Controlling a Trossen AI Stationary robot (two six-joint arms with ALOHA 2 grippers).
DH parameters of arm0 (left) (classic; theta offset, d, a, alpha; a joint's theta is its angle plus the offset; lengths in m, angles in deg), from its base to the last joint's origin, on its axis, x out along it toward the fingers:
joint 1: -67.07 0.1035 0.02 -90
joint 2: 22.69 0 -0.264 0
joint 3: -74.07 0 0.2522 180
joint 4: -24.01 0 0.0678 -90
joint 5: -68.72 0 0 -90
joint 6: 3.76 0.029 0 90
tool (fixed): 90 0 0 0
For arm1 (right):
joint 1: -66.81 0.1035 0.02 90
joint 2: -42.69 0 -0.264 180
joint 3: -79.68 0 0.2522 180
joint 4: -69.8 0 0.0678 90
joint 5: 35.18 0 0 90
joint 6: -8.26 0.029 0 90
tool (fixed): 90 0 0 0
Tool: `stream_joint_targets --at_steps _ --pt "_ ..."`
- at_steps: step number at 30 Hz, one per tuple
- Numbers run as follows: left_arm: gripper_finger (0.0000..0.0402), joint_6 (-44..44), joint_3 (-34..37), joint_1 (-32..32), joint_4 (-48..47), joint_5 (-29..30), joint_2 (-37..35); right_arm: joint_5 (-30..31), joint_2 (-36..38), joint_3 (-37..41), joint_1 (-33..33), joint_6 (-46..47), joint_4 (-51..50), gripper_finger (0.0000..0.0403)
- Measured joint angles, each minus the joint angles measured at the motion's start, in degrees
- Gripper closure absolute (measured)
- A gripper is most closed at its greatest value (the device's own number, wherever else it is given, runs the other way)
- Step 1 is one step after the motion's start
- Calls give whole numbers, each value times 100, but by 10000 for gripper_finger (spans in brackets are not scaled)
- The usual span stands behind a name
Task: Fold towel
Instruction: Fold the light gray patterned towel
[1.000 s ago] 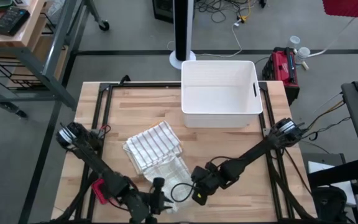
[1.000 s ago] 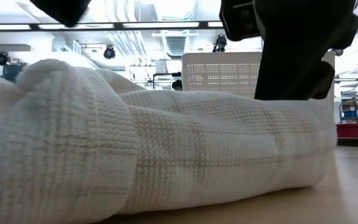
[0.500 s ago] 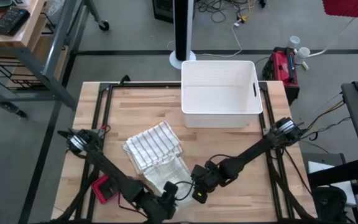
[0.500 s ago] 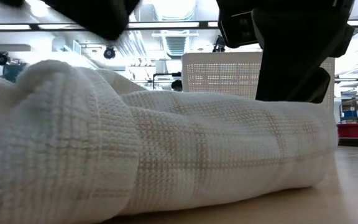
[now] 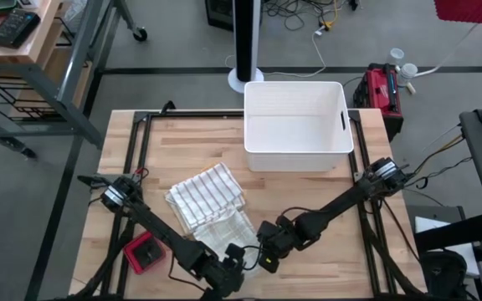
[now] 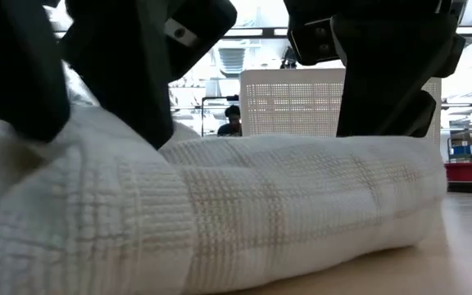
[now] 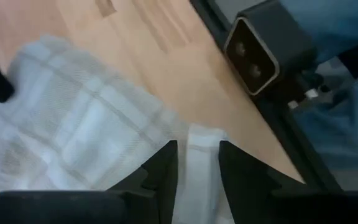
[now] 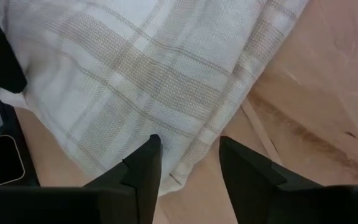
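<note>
My left claw (image 7: 194, 163) is down at the counter's (image 5: 308, 196) front edge, its two fingers (image 7: 163, 163) parted with a narrow fold of the plaid towel (image 5: 212, 209) standing between them; I can't tell from here whether the fingers actually pinch the cloth or merely straddle it. In the high view that claw (image 5: 234, 261) sits at the towel's front corner. My right claw (image 5: 264, 251) is just beside it, toward the counter's right, also low over the front part of the towel. Its fingers (image 8: 143, 163) stand apart with the towel's hemmed edge (image 8: 185, 163) and bare wood showing between them, and nothing is gripped.

The towel lies crumpled and partly doubled over on the front-left half of the counter, reaching the claws, with a separate, folded striped towel toward the middle. From the low view it bulges as a thick roll (image 6: 301, 205) with both arms coming down onto it.

A white bin (image 5: 295, 125) stands at the counter's back edge, well apart from the towel. A small red-and-black device (image 5: 143, 252) sits near the front-left corner.
</note>
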Motion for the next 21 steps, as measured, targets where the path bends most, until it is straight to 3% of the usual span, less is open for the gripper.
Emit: stream_joint_targets --at_steps 5,15,18,21 --pt "286 -27 15 -9 -14 -55 -2 -247 -128 22 -46 127 136 253" --pt "283 -136 136 -25 44 -78 -2 -1160 -905 -11 -181 -110 1819 257" --pt "303 -179 196 -79 44 -171 -4 -1110 -995 -57 -191 -90 1855 286" --pt "333 -181 208 -193 43 -381 -4 -880 -996 -60 -186 -86 1828 355"
